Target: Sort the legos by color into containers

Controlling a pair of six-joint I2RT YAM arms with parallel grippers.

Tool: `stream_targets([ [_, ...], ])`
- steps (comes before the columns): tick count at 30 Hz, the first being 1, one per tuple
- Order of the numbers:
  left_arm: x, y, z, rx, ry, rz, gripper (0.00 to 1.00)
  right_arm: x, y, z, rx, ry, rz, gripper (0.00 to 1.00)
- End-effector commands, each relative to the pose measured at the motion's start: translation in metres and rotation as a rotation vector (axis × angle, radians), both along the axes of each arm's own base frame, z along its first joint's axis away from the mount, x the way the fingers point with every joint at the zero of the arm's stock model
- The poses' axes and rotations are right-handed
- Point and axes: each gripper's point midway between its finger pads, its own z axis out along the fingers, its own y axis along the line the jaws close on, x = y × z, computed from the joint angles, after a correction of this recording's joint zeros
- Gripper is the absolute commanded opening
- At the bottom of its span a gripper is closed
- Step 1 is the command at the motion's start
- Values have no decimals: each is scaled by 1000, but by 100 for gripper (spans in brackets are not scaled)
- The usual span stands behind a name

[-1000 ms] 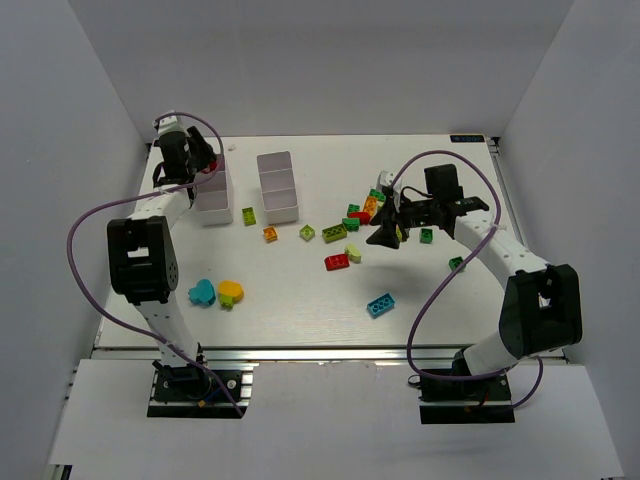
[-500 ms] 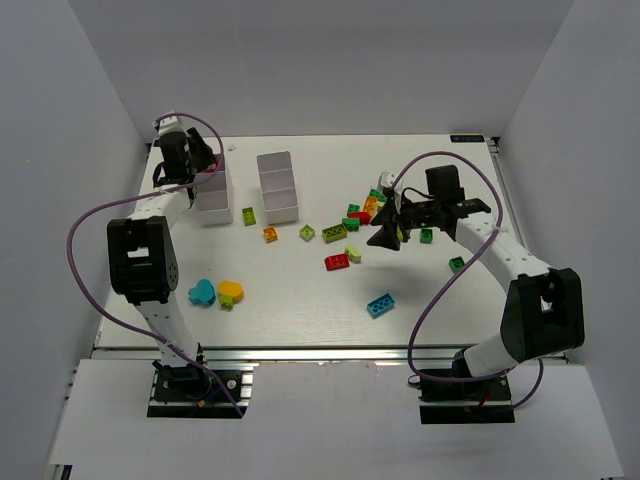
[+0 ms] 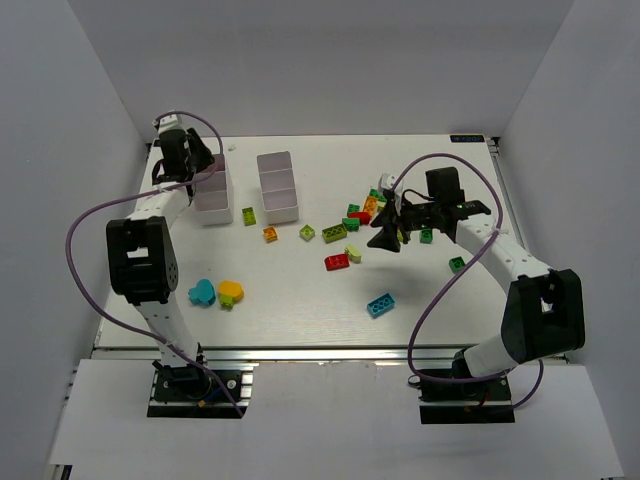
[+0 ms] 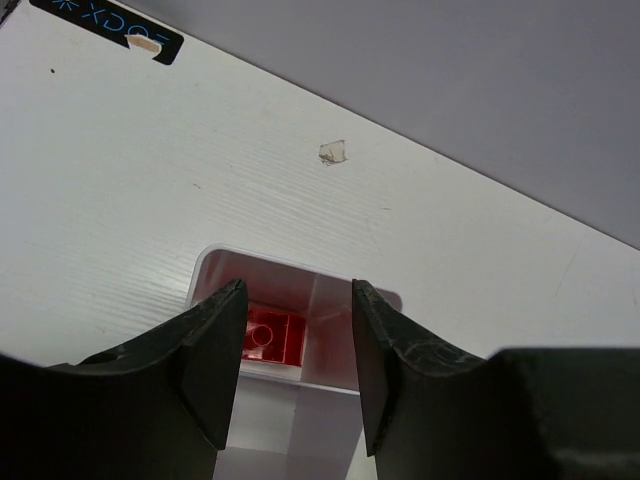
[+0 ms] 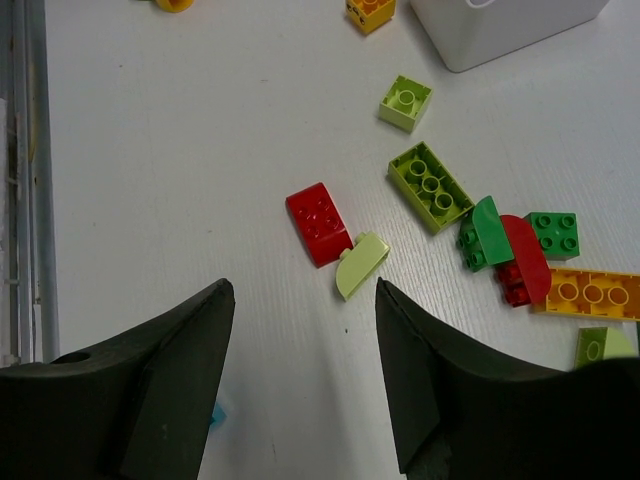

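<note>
The right gripper point(image 5: 303, 300), jaws spread and holding nothing, hangs to the right of a red brick point(image 5: 319, 223) that lies just beside a lime curved piece point(image 5: 361, 264), at the near edge of the loose legos point(image 3: 335, 234) on the worktop point(image 5: 140, 150). The brick looks light, rigid and slick, best pinched across its flat long sides, clear of the studs. Far left, the left gripper point(image 4: 297, 300) is likewise spread and empty above an end compartment of a white tray point(image 4: 300, 270), where a second red brick point(image 4: 268, 335) lies.
</note>
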Motion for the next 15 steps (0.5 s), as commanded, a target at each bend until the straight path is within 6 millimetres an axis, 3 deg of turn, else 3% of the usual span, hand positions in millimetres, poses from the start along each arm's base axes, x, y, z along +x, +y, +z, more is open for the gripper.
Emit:
stream_targets([
  [1, 2, 2, 38, 13, -74, 11, 56, 0, 1, 14, 27, -50, 3, 64],
  [6, -10, -8, 77, -14, -123, -37, 64, 15, -4, 22, 56, 30, -101, 65],
  [8, -22, -25, 98, -62, -133, -112, 69, 45, -14, 24, 39, 44, -233, 61],
  [11, -44, -39, 92, -156, -74, -146, 73, 83, -35, 19, -36, 46, -443, 57],
  [12, -55, -47, 105, -179, -89, -179, 74, 90, -40, 18, -56, 30, -476, 57],
  [13, -66, -53, 90, -219, -49, -185, 74, 100, -50, 10, -114, 1, -516, 58],
  [15, -84, -60, 90, -258, -42, -207, 77, 111, -58, 10, -181, -20, -530, 65],
])
